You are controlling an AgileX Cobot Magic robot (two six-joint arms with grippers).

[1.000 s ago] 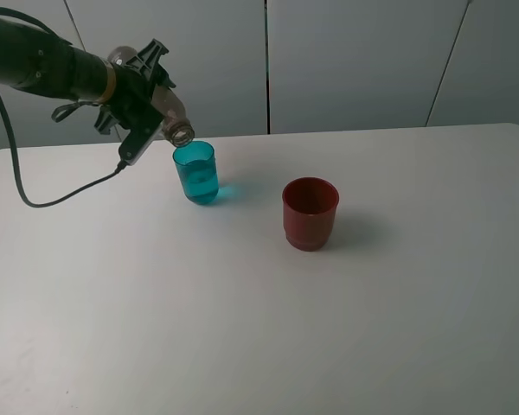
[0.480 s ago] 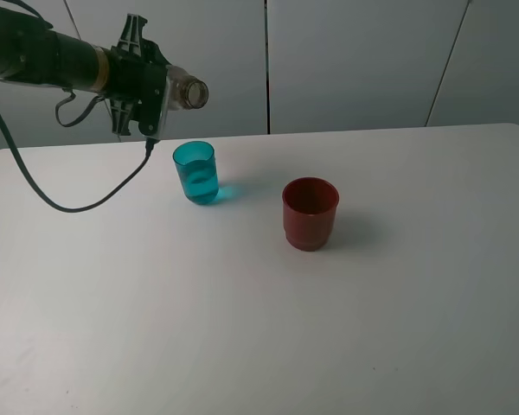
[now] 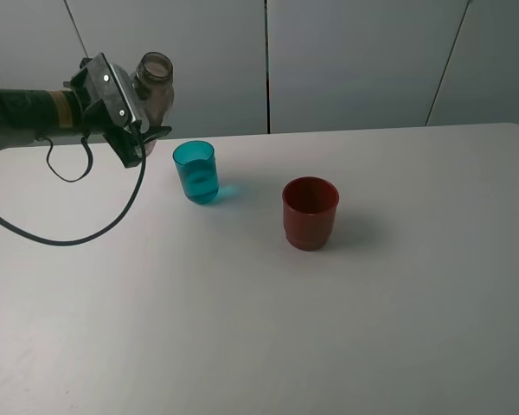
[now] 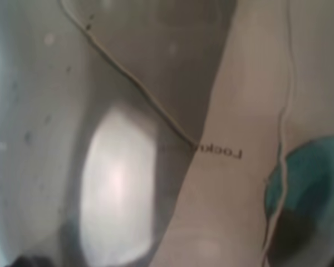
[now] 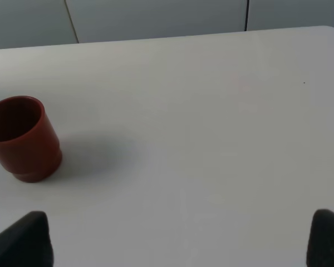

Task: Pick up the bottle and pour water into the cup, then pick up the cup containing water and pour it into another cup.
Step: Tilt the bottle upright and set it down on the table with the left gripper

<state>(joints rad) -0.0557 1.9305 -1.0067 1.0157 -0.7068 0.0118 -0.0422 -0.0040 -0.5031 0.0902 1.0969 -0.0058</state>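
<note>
My left gripper (image 3: 135,105) is shut on the smoky see-through bottle (image 3: 154,79), held in the air to the left of the teal cup (image 3: 195,171), neck pointing up and slightly tilted. The teal cup stands on the table with water in it. In the left wrist view the bottle (image 4: 128,139) fills the frame and the teal cup (image 4: 306,194) shows beside it. The dark red cup (image 3: 310,213) stands upright to the right of the teal one. In the right wrist view the red cup (image 5: 22,139) sits ahead of my open right gripper (image 5: 175,245), whose fingertips (image 5: 23,240) are far apart.
A white table (image 3: 242,337) carries both cups. The left arm's black cable (image 3: 65,238) loops down onto the table on the left. Pale wall panels (image 3: 355,60) stand behind the table's far edge.
The bottle has swung back from tipping over the teal cup to neck-up. The left arm has drawn back to the left, away from the cup.
</note>
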